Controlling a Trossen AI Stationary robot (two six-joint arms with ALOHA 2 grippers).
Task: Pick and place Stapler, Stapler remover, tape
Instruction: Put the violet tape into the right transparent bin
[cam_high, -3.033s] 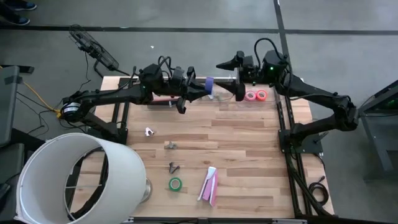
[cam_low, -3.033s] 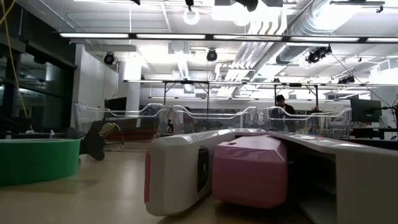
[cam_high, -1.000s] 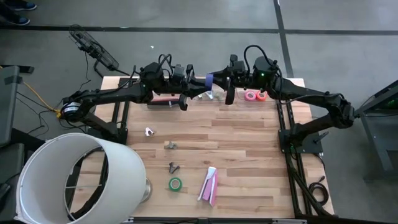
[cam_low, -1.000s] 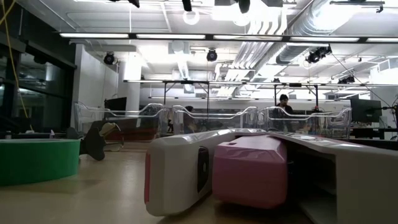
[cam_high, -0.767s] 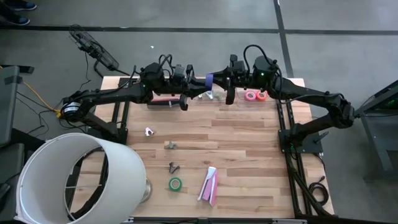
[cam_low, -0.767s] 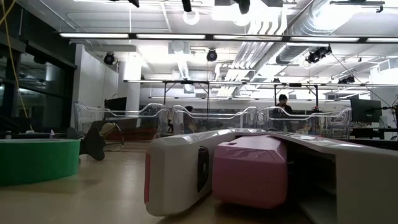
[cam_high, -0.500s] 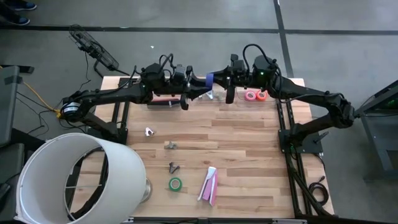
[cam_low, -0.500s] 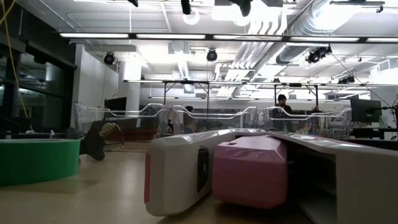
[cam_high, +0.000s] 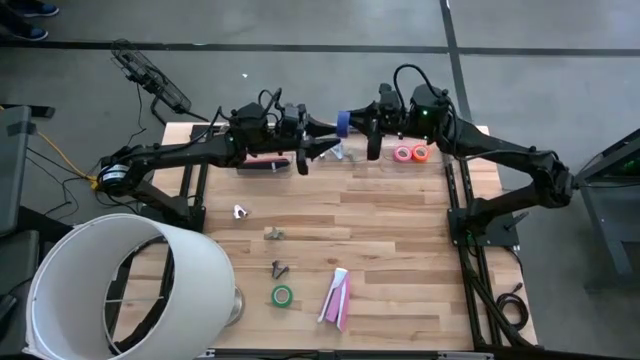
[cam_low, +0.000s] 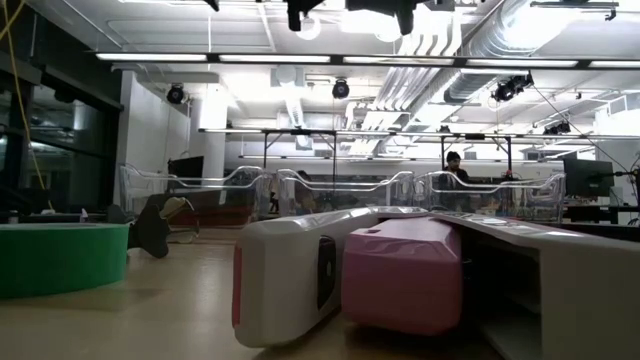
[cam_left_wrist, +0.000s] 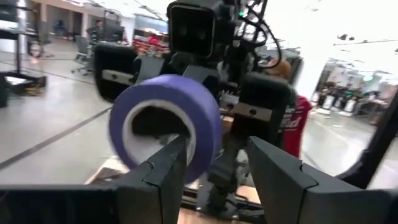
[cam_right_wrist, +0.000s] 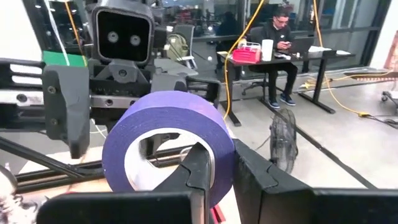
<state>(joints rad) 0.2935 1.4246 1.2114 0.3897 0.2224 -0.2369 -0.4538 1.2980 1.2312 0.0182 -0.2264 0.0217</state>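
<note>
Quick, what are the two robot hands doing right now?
Left gripper: open, holding nothing.
Right gripper: shut on the purple tape.

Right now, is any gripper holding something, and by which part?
The right gripper holds the purple tape roll by its ring wall, one finger inside the hole. The left gripper is open and holds nothing.
</note>
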